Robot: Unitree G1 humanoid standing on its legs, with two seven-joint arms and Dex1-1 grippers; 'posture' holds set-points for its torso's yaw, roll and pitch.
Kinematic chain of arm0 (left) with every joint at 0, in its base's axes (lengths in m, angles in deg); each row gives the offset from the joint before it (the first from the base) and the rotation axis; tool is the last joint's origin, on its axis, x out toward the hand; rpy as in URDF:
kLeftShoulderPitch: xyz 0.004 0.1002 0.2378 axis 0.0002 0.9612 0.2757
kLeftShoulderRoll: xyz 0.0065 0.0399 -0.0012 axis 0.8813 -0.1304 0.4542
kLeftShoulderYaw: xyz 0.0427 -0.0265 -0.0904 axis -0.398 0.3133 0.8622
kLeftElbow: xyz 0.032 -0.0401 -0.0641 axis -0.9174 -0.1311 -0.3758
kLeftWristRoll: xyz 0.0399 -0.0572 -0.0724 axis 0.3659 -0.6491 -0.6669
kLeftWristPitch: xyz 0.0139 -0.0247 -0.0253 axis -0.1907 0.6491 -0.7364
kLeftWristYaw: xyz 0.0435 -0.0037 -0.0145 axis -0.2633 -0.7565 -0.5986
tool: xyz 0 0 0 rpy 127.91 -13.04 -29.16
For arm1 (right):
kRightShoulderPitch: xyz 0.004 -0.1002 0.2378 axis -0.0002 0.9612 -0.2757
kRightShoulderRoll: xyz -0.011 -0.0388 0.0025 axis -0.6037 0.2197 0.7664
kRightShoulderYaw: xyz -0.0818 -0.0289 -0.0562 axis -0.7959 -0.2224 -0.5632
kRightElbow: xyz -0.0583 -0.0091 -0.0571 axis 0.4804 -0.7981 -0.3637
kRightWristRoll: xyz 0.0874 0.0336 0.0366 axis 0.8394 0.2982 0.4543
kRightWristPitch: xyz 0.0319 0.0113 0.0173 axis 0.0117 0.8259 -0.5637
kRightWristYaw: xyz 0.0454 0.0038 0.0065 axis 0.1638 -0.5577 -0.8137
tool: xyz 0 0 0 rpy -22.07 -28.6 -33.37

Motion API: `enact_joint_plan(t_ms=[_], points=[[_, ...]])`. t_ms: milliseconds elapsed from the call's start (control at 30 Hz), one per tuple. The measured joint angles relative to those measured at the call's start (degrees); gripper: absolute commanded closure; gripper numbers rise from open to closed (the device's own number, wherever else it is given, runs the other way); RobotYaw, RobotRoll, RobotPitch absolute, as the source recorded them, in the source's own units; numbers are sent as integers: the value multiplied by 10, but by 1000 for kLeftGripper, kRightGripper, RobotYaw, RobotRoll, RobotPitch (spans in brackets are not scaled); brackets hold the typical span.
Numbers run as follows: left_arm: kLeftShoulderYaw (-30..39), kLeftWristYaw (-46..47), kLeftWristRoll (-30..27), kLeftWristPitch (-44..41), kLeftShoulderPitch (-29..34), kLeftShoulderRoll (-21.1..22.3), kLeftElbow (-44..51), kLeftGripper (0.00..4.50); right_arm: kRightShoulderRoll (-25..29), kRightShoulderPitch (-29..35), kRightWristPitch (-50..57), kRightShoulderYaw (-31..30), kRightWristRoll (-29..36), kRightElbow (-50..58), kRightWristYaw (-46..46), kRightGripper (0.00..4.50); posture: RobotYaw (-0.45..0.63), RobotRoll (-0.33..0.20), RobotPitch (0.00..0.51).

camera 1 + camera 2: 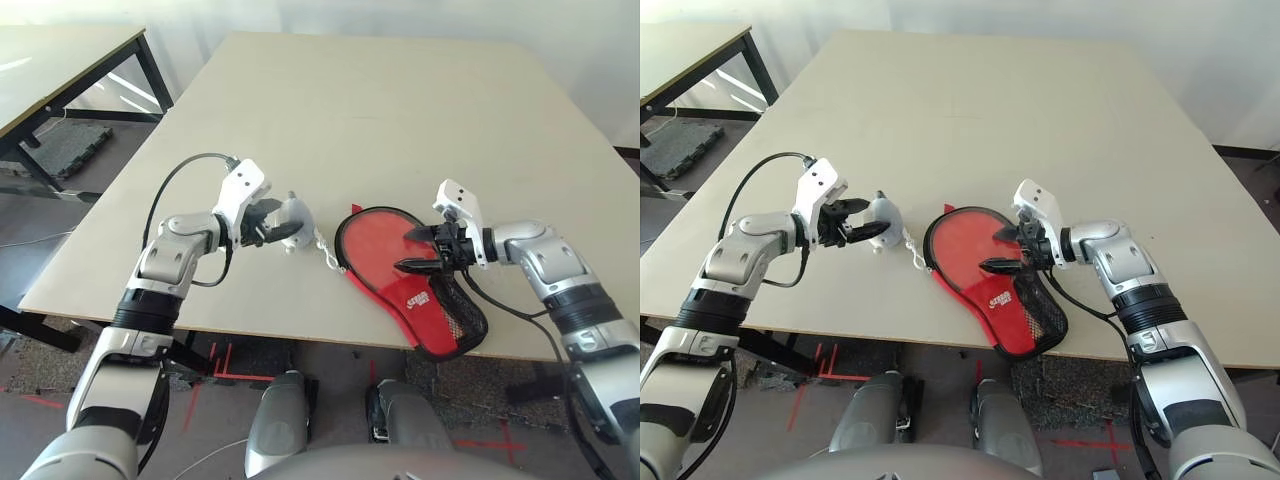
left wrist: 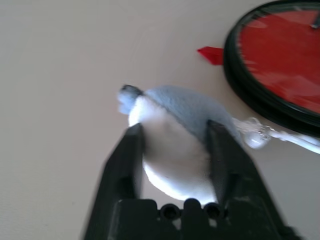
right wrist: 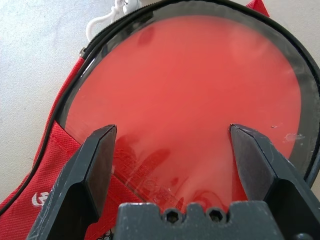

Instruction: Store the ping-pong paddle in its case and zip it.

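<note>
Two claws mid-table; case (image 1: 440,320) overhangs near table edge (image 1: 300,335).

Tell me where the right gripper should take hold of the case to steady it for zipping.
Probably the narrow handle end of the case, near the mesh pocket, coming down from above. The case lies flat, and its round end's rim carries the zipper, so the open right gripper would stay clear of it.

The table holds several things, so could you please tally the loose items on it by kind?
Case: 1
Grey plush toy on a white cord: 1
Total: 2
</note>
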Motion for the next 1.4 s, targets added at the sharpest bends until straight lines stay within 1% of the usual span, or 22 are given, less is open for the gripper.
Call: enact_joint_plan(t_ms=[33,67,133,300,433,833,967,1200,1400], points=[[1,2,0,2,-2,-1,-5,3502,0,0,0,0,0,0,0,0,153,0,78],[2,3,1,4,-6,-2,-12,3925,-1,1,0,1,0,1,1,0,153,0,77],[2,6,2,7,-10,-5,-20,4488,-3,2,1,3,1,1,5,0,153,0,76],[2,20,12,12,-27,-18,-44,4488,-5,4,1,4,1,2,11,0,153,0,75],[-16,36,37,28,-55,-35,-75,4488,-6,5,1,6,0,2,16,0,152,0,75],[-83,72,148,162,-135,-49,-209,4488,-9,10,6,5,0,10,19,0,150,0,74],[-88,79,168,196,-148,-49,-244,4488,-9,13,6,3,0,16,19,0,149,0,71],[-88,78,178,211,-148,-48,-247,4488,-9,17,-4,-2,-9,17,27,0,162,0,64],[-86,58,179,199,-121,-25,-202,4488,-15,10,-44,-20,-34,1,35,0,174,0,66]])
